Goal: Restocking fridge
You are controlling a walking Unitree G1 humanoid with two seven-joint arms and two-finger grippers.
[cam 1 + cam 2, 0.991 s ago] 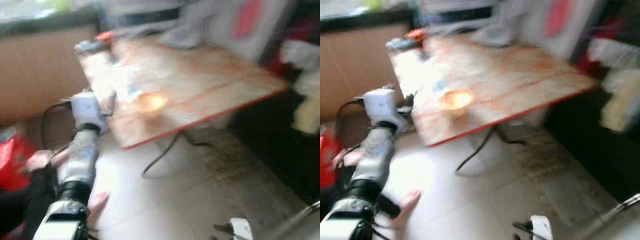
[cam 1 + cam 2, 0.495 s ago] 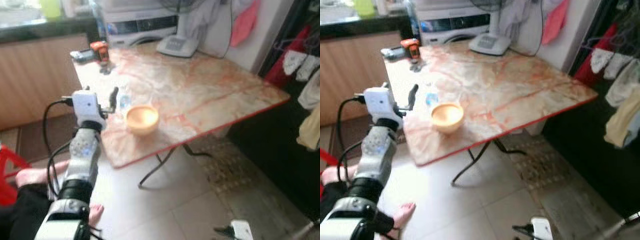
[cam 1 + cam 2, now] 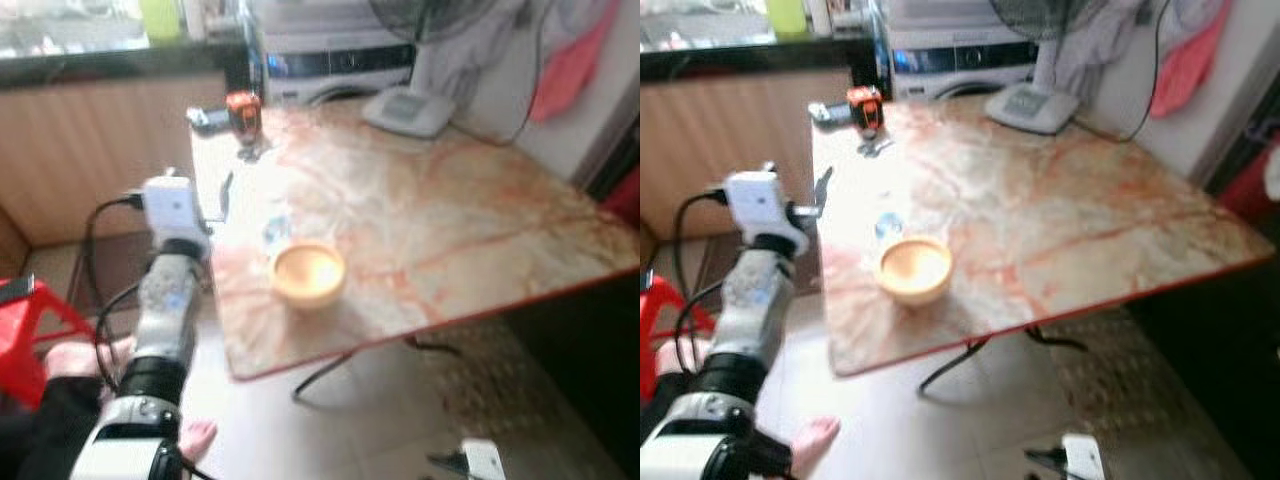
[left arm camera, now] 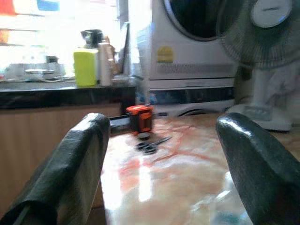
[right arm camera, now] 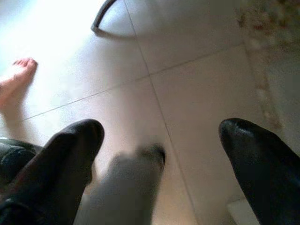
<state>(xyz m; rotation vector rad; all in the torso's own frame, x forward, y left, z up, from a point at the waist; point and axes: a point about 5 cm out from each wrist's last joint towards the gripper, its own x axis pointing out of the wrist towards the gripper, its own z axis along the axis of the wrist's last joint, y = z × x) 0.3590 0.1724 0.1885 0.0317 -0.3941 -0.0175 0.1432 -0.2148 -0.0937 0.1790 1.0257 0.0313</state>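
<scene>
Left gripper (image 4: 159, 187) is raised at the near edge of a folding table (image 3: 1060, 240), its two black fingers (image 4: 70, 173) spread wide with nothing between them. Just beyond it and a little to its right, a small clear bottle with a blue label (image 3: 887, 224) stands on the marbled, red-edged tabletop, with a yellow-orange bowl (image 3: 914, 269) touching or just beside it on the nearer side. Farther ahead of the gripper, near the table's far corner, lie a pair of scissors (image 4: 151, 145), an orange tape measure (image 4: 139, 119) and a dark flat item behind it. Farther right stands the white base of a fan (image 3: 1032, 104), in front of a front-loading washing machine (image 4: 197, 47). A dark counter (image 4: 56, 89) over wooden panelling runs behind the gripper's left side, carrying a yellow-green cup (image 4: 85, 68).

Right gripper (image 5: 159, 159) hangs low over pale floor tiles (image 5: 197, 93), fingers apart and empty. A person's bare foot (image 5: 14, 77) rests on the tiles near it, and a red stool (image 3: 25, 330) stands at the far left. No fridge can be made out.
</scene>
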